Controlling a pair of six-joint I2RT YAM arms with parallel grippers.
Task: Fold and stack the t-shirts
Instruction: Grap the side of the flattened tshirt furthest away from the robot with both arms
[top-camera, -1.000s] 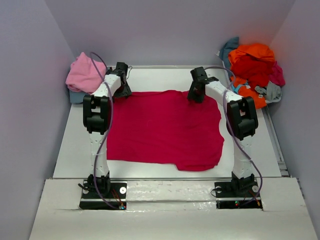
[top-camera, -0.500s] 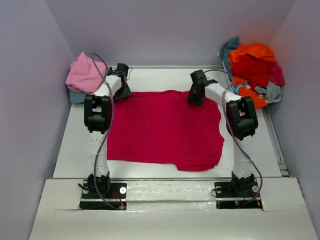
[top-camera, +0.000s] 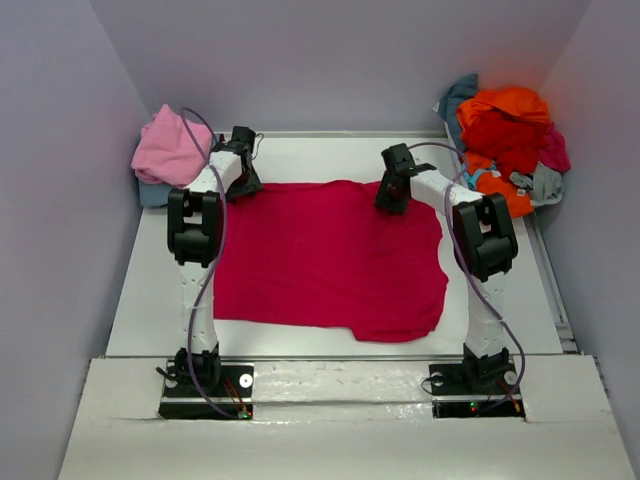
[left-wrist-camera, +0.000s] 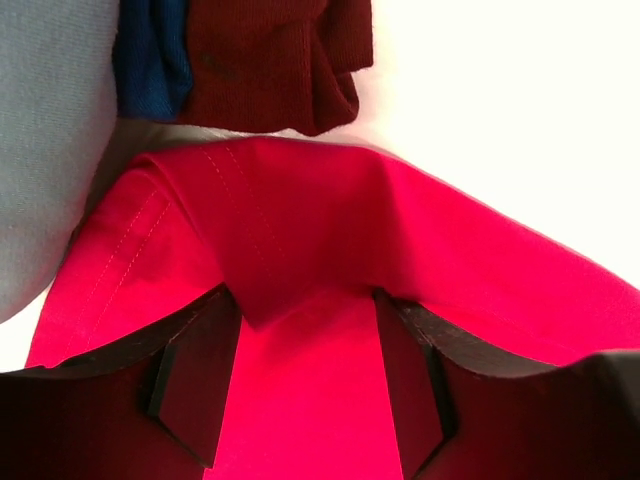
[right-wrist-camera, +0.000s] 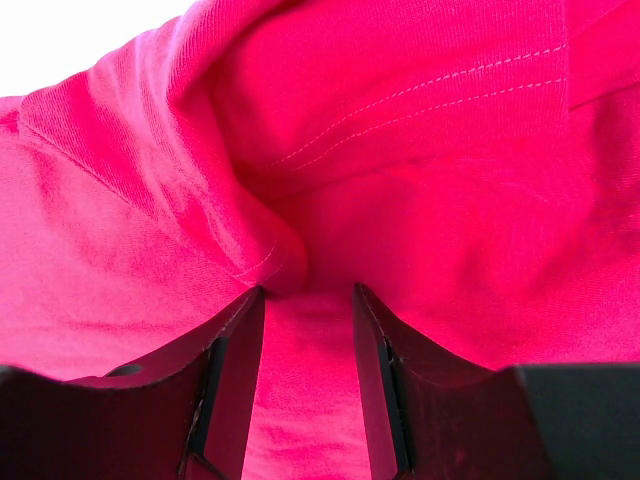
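White table, red tee spread flat mid-table, right gripper part open around a far-edge fold, left gripper part open around the far-left corner: uneven grab, slipping corner, skewed fold likely.

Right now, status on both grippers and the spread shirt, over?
Left gripper closing over a raised fold at the magenta-red t-shirt far-left corner. Right gripper part open around bunched cloth at the far-right edge. Nothing blocking; pink pile and orange heap off to the sides.

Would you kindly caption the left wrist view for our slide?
Left gripper straddling a hemmed fold of the magenta-red t-shirt, maroon garment beyond.
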